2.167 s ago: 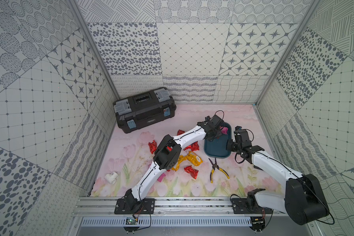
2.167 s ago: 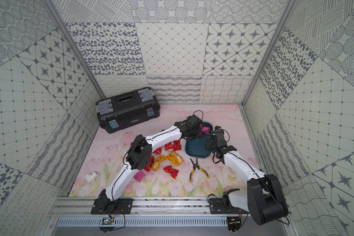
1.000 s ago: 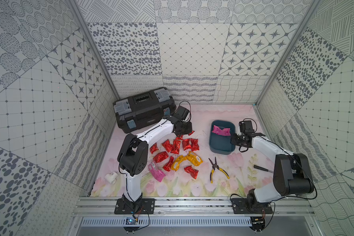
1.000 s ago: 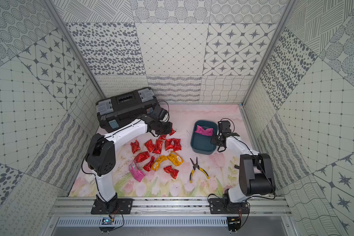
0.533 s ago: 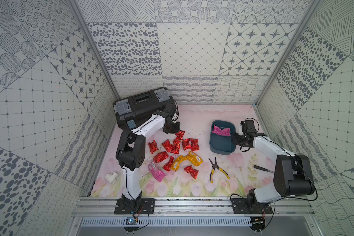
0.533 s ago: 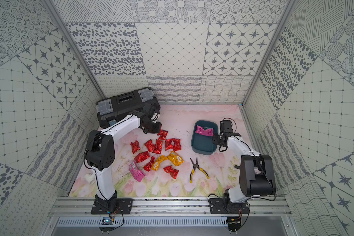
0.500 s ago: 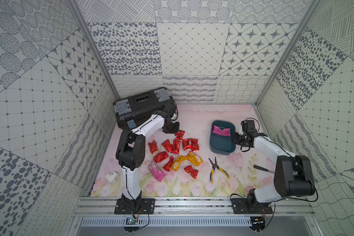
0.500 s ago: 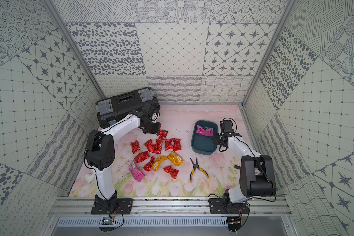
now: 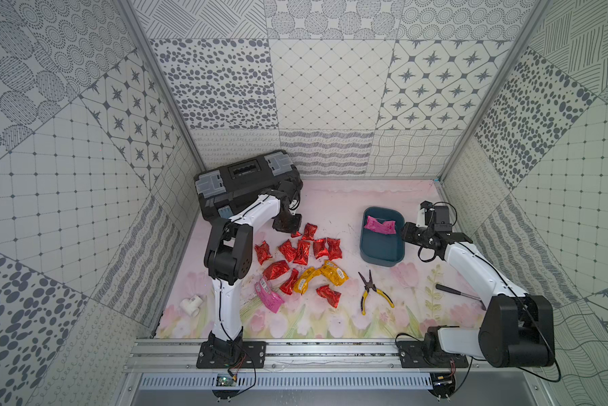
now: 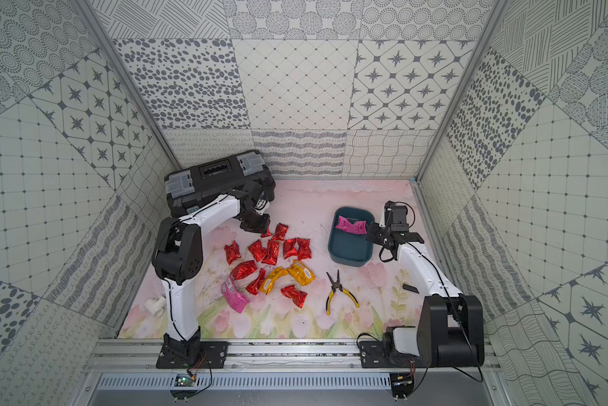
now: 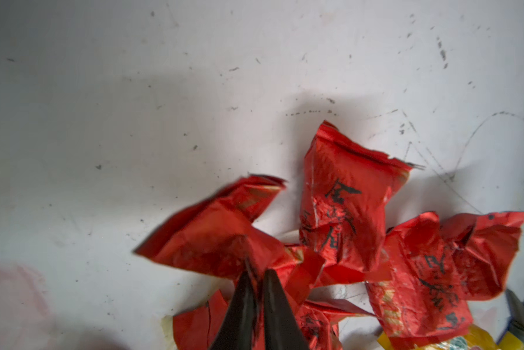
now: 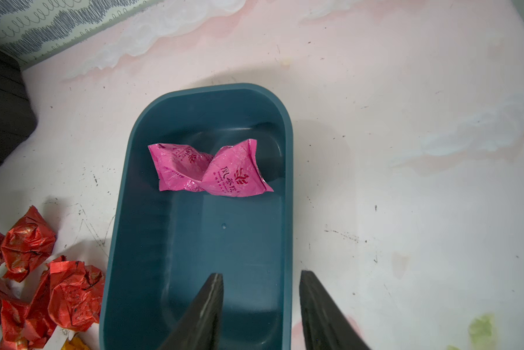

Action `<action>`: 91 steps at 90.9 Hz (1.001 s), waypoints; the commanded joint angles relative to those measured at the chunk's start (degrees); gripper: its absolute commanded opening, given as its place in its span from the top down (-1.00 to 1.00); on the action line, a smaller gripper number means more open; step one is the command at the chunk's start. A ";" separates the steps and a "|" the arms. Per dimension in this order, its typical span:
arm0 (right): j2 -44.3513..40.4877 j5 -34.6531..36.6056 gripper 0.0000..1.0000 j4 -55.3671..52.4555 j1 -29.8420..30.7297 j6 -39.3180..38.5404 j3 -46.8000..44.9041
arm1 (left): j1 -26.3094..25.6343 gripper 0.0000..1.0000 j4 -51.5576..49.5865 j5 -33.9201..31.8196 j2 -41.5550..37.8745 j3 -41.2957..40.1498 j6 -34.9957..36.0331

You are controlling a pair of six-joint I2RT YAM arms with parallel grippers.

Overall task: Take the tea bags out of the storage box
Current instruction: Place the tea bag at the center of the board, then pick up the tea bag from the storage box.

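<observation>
- The left arm's dark fingers (image 11: 242, 303) stood only a slit apart at the crumpled edge of a red foil tea bag (image 11: 218, 230); whether they gripped it could not be told.
- The right arm's fingers (image 12: 206, 306) gaped empty, straddling one long wall of the dark blue-grey rounded plastic storage box (image 12: 288, 181).
- One pink foil tea bag (image 12: 209, 169) lay inside the box, toward its back end.
- Red, yellow and pink loose tea bags (image 9: 302, 251) lay scattered on the pink floral worktop (image 9: 330, 204), beside the box.
</observation>
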 commanded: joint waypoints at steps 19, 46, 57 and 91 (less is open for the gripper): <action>-1.46 3.08 0.11 1.21 4.82 -1.64 3.70 | 0.22 0.26 0.23 0.38 -6.81 -0.88 -0.33; 14.02 1.24 -0.03 -9.57 11.48 -22.26 19.36 | -0.10 0.25 23.06 3.86 -27.27 -21.34 -15.95; 19.93 0.18 -0.06 -12.19 11.69 -28.07 24.40 | 0.56 0.26 30.05 4.53 -32.15 -29.07 -24.13; 31.62 4.01 -0.09 -13.14 11.69 -38.09 32.17 | 3.08 0.33 38.50 3.44 -37.10 -41.30 -34.57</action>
